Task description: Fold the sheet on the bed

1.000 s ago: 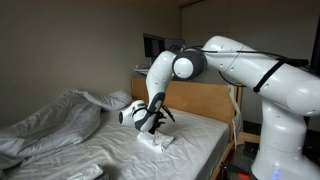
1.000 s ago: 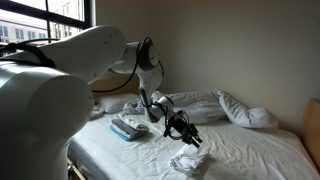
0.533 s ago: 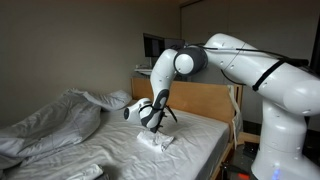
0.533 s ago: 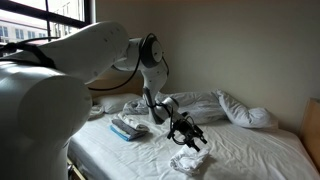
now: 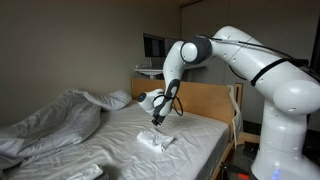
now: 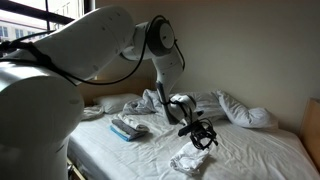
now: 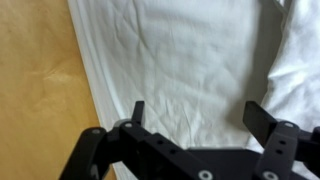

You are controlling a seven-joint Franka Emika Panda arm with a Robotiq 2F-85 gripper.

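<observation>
**One gripper [image 5: 157, 119], wide open, over the sheet [image 5: 157, 141]**

In both exterior views the gripper [image 6: 203, 138] hangs pointing down, w/ the sheet [image 6: 190, 160] at its 6 o'clock. The two look apart, not touching. The sheet is a small crumpled white bundle, compact, lying on the bed [image 5: 115, 152] well away from the headboard [image 5: 205, 100].

Wrist view: fingers [image 7: 138, 111] spread wide w/ nothing between them. Under them is wrinkled white bed cover [image 7: 170, 50], and a tan surface [image 7: 35, 80] runs along the 9 o'clock side. A thicker white fold sits at 3 o'clock; can't tell if it's the sheet.

The duvet [image 5: 50, 125] is heaped at 9 o'clock from the sheet in an exterior view, well apart. In an exterior view the duvet [image 6: 245, 110] is at 1 o'clock, and a blue-white pack [image 6: 128, 128] lies at 10 o'clock from the sheet, near but apart.
</observation>
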